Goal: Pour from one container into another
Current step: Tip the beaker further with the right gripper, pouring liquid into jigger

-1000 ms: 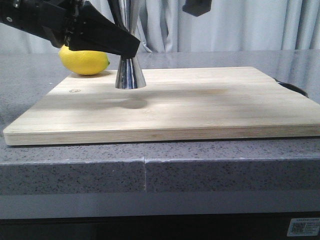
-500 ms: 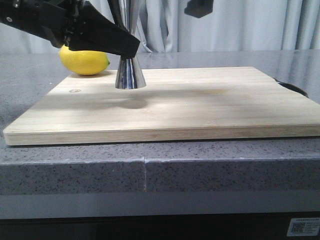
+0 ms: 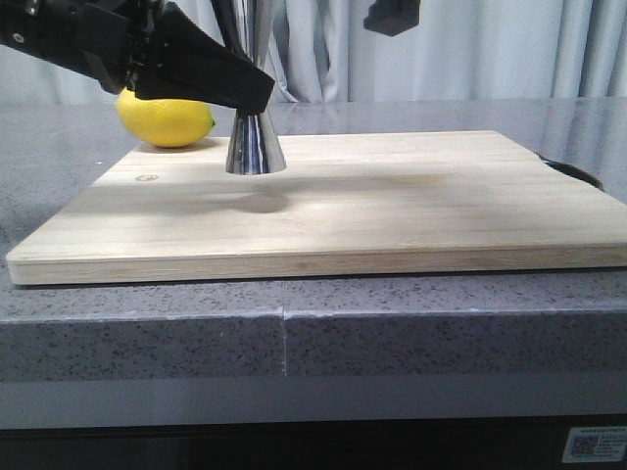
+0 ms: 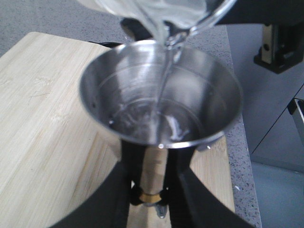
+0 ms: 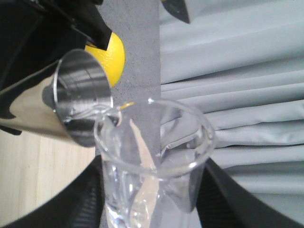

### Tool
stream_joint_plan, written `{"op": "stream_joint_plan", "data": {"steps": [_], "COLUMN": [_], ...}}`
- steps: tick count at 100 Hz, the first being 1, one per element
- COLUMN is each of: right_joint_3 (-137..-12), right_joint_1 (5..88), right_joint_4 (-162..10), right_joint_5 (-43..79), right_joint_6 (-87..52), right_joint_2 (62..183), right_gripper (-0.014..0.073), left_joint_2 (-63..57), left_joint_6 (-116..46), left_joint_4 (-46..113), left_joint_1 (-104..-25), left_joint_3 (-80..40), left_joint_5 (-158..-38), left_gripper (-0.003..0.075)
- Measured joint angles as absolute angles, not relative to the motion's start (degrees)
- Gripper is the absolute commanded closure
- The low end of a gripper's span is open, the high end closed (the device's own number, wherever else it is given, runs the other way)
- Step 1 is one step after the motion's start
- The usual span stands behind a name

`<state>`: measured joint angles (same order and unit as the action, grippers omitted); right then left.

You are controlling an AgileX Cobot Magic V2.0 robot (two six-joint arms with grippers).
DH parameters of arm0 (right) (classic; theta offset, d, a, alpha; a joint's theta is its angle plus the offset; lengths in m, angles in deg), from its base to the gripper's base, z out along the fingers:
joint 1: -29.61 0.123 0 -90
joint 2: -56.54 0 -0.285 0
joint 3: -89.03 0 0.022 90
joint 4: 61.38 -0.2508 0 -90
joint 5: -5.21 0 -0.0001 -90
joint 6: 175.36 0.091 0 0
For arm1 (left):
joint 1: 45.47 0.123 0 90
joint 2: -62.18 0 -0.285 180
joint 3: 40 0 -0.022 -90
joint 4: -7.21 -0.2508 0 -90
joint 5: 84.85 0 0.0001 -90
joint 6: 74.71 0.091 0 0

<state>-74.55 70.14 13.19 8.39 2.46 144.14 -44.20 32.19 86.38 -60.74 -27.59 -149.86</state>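
The steel jigger (image 3: 255, 145) is held upright above the wooden board (image 3: 392, 206), at its back left. My left gripper (image 3: 240, 86) is shut on the jigger's narrow waist, its fingers on either side of the gold band (image 4: 150, 195). In the left wrist view the clear glass beaker (image 4: 166, 14) is tilted over the jigger's cup (image 4: 161, 95). A thin stream of clear liquid runs from its lip into the cup. My right gripper (image 5: 153, 202) is shut on the beaker (image 5: 154, 161), which is above the top edge of the front view.
A yellow lemon (image 3: 165, 119) lies on the board's back left corner, close to my left arm. The board's front edge runs near the counter's front edge. Grey curtains (image 3: 490, 49) hang behind.
The dark part of my right arm at the top of the front view has drifted slightly right. The jigger and my left gripper have not moved.
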Motion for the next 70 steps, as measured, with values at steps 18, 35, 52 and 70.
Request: {"op": "stream_joint_plan", "data": {"steps": [18, 35, 52, 70], "right_joint_3": [-74.5, -74.5, -74.5, -74.5], "right_joint_1": [70.1, 70.1, 70.1, 70.1], "right_joint_4": [13.7, 14.2, 14.9, 15.1], "right_joint_5": [8.6, 8.8, 9.1, 9.1], "right_joint_6": [2.5, 2.5, 2.5, 2.5], "right_joint_2": [144.1, 144.1, 144.1, 144.1], "right_gripper": [0.0378, 0.0378, 0.0378, 0.0378], "left_joint_2": [-44.2, -44.2, -44.2, -44.2], "left_joint_6": [32.2, 32.2, 32.2, 32.2], "left_joint_4": [86.4, 86.4, 86.4, 86.4], "left_joint_1": [-60.7, -60.7, -60.7, -60.7], "left_joint_3": [-27.6, -27.6, -27.6, -27.6], "left_joint_5": [-149.9, -149.9, -149.8, -149.8], "left_gripper": [0.073, 0.073, 0.073, 0.073]}}
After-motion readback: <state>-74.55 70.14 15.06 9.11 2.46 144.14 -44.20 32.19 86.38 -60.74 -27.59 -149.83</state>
